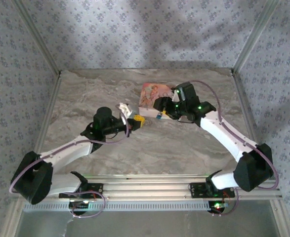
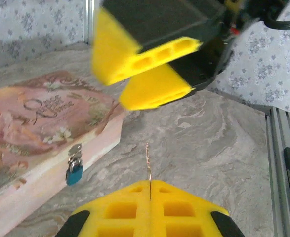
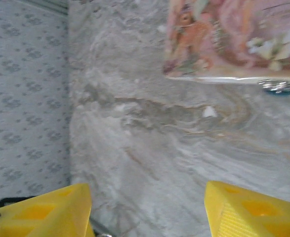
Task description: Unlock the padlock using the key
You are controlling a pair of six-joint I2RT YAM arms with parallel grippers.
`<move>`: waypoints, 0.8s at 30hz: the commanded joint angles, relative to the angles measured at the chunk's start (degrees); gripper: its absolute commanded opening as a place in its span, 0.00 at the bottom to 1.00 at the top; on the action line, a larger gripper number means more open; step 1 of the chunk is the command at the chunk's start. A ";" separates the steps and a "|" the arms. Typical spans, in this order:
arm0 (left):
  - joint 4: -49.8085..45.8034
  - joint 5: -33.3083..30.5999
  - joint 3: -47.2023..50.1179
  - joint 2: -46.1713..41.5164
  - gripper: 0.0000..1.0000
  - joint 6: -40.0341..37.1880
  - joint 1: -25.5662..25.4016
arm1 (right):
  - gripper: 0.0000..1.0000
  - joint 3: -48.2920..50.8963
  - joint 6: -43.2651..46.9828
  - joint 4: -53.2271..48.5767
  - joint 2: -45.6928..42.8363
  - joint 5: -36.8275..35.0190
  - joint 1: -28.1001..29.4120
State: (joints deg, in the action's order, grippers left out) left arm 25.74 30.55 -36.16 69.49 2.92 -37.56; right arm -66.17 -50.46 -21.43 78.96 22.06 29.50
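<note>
Light is soft, even and rather dim, with broad pale patches and grey shadows across the back wall (image 1: 145,29). The right wrist view is smeared and washed out, the padlock (image 3: 278,88) a mere blurred glint.

My left pincer (image 1: 138,121) reaches over the marble table (image 1: 135,153), just short of the pink floral box (image 1: 152,94); my right pincer (image 1: 162,111) hangs at the box's near edge, beside the blue padlock (image 1: 158,117).
</note>
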 commanded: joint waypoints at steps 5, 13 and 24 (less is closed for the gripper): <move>-5.51 -11.82 -1.81 -5.21 0.00 -9.97 -4.13 | 0.61 -1.68 -8.01 1.76 -0.23 5.68 3.28; -7.32 -19.01 -2.75 -5.69 0.00 -13.85 -7.53 | 0.50 -0.79 -11.31 4.17 -0.33 5.97 6.52; -6.82 -23.02 -3.02 -5.86 0.00 -16.26 -9.11 | 0.53 -0.43 -11.59 1.64 0.13 4.13 6.98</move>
State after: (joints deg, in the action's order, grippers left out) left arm 18.96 9.43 -37.04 64.82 -11.64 -46.30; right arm -66.28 -61.47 -18.24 78.96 26.81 36.32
